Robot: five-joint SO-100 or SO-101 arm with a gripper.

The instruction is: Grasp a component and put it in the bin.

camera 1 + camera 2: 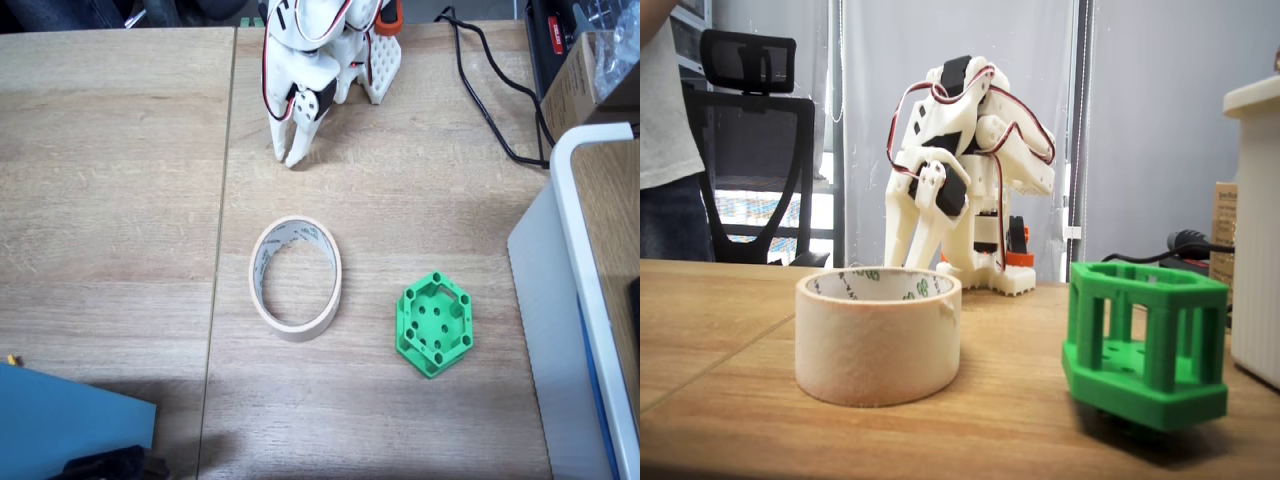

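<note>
The component (433, 322), a bright green hexagonal block with round holes in its face, lies on the wooden table right of centre, and stands close at the front right in the low fixed view (1145, 340). The bin (300, 326), a beige ring of masking tape, sits to its left (878, 340), a short gap between them. My white gripper (290, 156) hangs folded near the arm's base at the table's far side, fingertips down close to the wood (912, 262), shut and holding nothing. It is well behind the ring and the block.
A big white tray with a blue edge (560, 300) stands along the right side (1255, 230). A black cable (490, 90) and a cardboard box (590, 80) lie at the far right. A blue sheet (70, 410) covers the near left corner. A person (665, 130) and a chair (750, 120) are behind the table.
</note>
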